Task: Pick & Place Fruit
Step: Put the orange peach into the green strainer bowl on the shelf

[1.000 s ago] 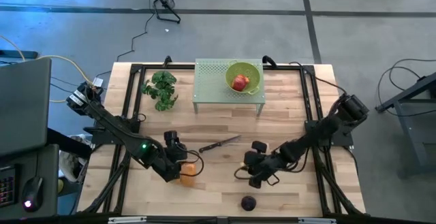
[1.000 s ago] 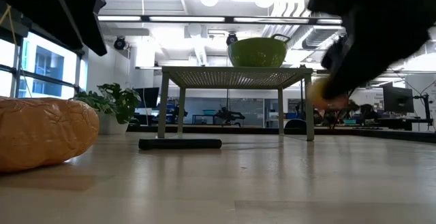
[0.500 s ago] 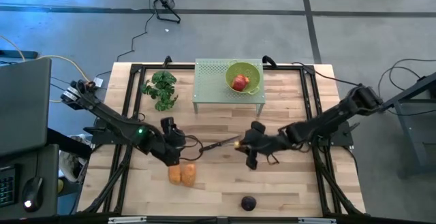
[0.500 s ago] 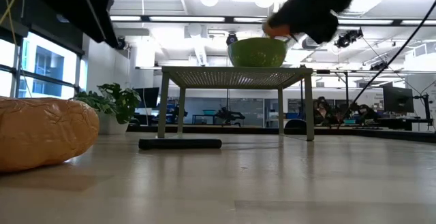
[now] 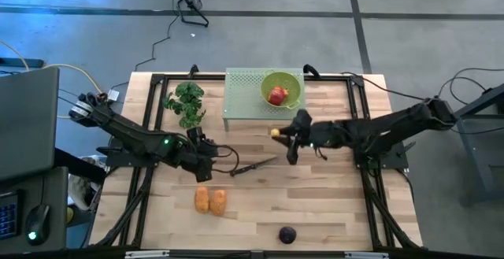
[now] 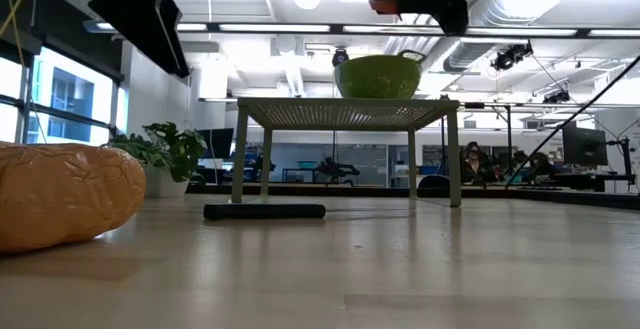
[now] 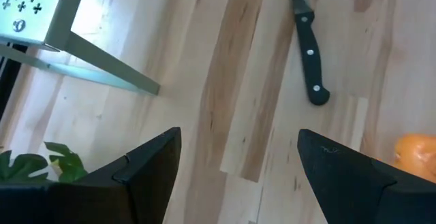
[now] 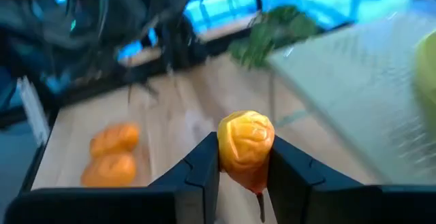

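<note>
My right gripper [image 5: 282,135] hangs above the table in front of the green stand [image 5: 244,94], shut on a small orange-red fruit [image 8: 245,139]. On the stand is a green bowl [image 5: 281,90] with a red apple-like fruit [image 5: 276,95] in it. Two orange oblong fruits [image 5: 210,201] lie side by side on the table, and a dark purple round fruit [image 5: 287,234] lies near the near edge. My left gripper [image 7: 238,159] is open and empty, above the table [image 5: 331,212] to the left of the knife [image 5: 256,165]. My right gripper pinches the small orange-red fruit by its two sides [image 8: 227,149] between its fingers [image 8: 201,166]. A thin stalk end hangs below the hold. The fruit is lifted clear of the table and shows in the low view [image 6: 385,4] above the bowl's rim.
A leafy green bunch [image 5: 186,103] lies left of the stand. The slim dark knife [image 7: 310,54] lies on the table's middle between the arms. The stand's legs [image 6: 240,154] rise from the far half of the table. There is bare wood on the right half.
My right gripper has risen and moved from the near right of the table toward the far edge and the stand, carrying the small orange-red fruit. My left gripper has drawn back from the two orange oblong fruits toward the far edge; both now lie uncovered.
</note>
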Controlling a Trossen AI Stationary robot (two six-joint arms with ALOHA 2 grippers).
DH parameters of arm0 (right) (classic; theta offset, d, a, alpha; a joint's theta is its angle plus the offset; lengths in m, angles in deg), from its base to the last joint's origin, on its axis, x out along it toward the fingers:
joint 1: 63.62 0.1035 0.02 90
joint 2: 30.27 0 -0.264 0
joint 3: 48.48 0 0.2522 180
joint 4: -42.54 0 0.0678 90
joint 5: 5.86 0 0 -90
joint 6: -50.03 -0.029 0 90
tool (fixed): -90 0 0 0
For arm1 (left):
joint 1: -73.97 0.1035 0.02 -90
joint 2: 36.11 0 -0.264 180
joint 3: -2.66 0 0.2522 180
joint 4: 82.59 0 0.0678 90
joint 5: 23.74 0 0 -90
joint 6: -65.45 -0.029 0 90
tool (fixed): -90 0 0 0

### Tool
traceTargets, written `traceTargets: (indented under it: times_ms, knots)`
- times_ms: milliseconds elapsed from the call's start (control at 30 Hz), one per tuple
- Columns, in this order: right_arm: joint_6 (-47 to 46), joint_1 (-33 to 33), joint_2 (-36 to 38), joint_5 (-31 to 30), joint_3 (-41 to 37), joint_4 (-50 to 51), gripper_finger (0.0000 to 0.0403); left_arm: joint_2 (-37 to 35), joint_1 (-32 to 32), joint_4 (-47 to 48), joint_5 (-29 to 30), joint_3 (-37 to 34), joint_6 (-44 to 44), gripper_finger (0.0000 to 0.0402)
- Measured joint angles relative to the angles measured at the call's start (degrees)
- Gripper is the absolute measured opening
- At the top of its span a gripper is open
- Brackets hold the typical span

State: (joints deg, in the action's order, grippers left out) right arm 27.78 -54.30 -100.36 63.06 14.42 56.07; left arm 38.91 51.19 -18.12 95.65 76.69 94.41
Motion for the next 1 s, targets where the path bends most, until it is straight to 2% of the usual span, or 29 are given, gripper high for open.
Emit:
traceTargets:
  times_ms: [333, 667, 800, 1000]
  knots:
    - [3.47, -10.18, 4.46, 0.00, 0.00, -0.52, 0.0087, 0.00, 2.30, -0.21, -0.37, -0.02, -0.67, 0.0290]
    - [4.25, -21.78, 4.60, 1.61, 0.00, -0.53, 0.0087, 0.02, 2.15, -0.25, -0.65, -0.02, -0.64, 0.0290]
    - [4.14, -24.64, 3.89, 3.24, -0.02, 0.56, 0.0088, 0.02, 2.15, -0.33, -2.41, -0.02, -0.60, 0.0290]
    - [5.35, -25.55, 3.39, 3.50, -0.02, 2.21, 0.0090, 0.04, 2.15, -0.59, -3.11, -0.02, -0.03, 0.0290]
